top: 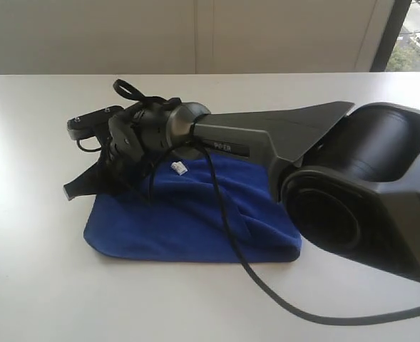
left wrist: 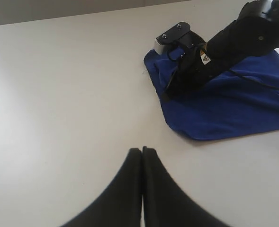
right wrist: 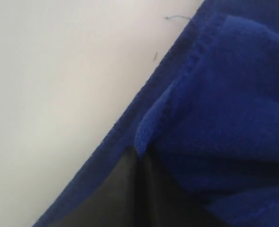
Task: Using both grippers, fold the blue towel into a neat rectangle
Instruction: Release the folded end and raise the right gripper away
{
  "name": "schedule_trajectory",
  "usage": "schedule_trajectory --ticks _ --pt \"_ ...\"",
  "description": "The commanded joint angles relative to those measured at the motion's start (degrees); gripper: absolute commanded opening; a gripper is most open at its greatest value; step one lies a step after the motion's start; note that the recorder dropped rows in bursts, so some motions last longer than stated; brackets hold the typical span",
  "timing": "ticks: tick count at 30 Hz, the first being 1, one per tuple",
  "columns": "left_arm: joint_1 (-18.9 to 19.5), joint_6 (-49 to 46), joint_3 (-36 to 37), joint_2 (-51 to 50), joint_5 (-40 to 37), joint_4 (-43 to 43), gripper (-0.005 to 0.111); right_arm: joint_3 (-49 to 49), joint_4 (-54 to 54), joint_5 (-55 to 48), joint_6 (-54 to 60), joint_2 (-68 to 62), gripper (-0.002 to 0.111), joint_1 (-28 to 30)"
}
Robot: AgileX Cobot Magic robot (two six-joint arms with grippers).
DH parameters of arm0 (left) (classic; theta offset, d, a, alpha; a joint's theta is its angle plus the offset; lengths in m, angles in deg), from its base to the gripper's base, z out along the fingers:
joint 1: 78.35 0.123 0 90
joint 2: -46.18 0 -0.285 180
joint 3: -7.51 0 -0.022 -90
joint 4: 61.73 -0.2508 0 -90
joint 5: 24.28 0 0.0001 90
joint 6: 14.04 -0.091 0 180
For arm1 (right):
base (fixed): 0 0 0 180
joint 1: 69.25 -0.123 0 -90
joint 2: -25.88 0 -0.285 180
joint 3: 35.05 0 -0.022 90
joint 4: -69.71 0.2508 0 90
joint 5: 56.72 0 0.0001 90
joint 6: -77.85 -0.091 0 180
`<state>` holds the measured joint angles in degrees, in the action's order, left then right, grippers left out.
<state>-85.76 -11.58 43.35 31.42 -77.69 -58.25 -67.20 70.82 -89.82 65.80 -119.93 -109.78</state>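
The blue towel (top: 188, 214) lies folded on the white table (top: 38, 285), its white label (top: 178, 168) on top near the far edge. My right gripper (top: 70, 191) reaches across it to the middle of its left edge. In the right wrist view the right gripper (right wrist: 138, 153) is shut, with a fold of the blue towel (right wrist: 224, 94) pinched at its tips. The left wrist view shows my left gripper (left wrist: 142, 149) shut and empty above bare table, well apart from the blue towel (left wrist: 224, 113) and the right gripper (left wrist: 170, 92). The left gripper is outside the exterior view.
The right arm's bulky black body (top: 366, 199) fills the right side of the exterior view. Its black cable (top: 238, 249) trails over the towel and along the table's front. A wall (top: 195, 35) stands behind the table.
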Motion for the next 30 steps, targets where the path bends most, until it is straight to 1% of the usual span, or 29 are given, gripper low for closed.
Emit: schedule_trajectory --ticks 1,3,8,10,11,15,18,21,25,27,28,30 --pt "0.0 0.3 0.2 0.3 -0.2 0.1 0.0 0.0 3.8 0.2 -0.2 -0.8 0.004 0.0" --pt "0.0 0.3 0.2 0.3 -0.2 0.1 0.0 -0.2 4.4 0.2 -0.2 -0.8 0.014 0.0" --pt "0.0 0.3 0.2 0.3 -0.2 0.1 0.0 -2.2 4.4 -0.9 -0.2 0.4 0.046 0.0" --pt "0.0 0.3 0.2 0.3 -0.2 0.1 0.0 -2.9 4.3 -1.5 -0.2 1.6 0.053 0.0" --pt "0.0 0.3 0.2 0.3 -0.2 0.1 0.0 -3.2 4.3 -2.3 -0.2 2.5 0.054 0.1" --pt "0.0 0.3 0.2 0.3 -0.2 0.1 0.0 -3.2 3.2 -5.9 -0.2 7.2 0.054 0.8" --pt "0.0 0.3 0.2 0.3 -0.2 0.1 0.0 -3.2 2.8 -9.0 0.5 10.9 0.05 2.2" --pt "0.0 0.3 0.2 0.3 -0.2 0.1 0.0 -3.2 2.8 -12.2 2.6 14.0 0.04 4.5" --pt "0.0 0.3 0.2 0.3 -0.2 0.1 0.0 -2.9 2.7 -17.3 3.4 15.7 0.031 7.6" --pt "0.0 0.3 0.2 0.3 -0.2 0.1 0.0 -0.8 2.7 -17.4 4.0 16.7 0.026 9.3" --pt "0.0 0.3 0.2 0.3 -0.2 0.1 0.0 0.4 2.7 -17.1 4.2 17.3 0.022 10.2" --pt "0.0 0.3 0.2 0.3 -0.2 0.1 0.0 4.0 2.8 -16.1 4.4 18.8 0.01 12.1"
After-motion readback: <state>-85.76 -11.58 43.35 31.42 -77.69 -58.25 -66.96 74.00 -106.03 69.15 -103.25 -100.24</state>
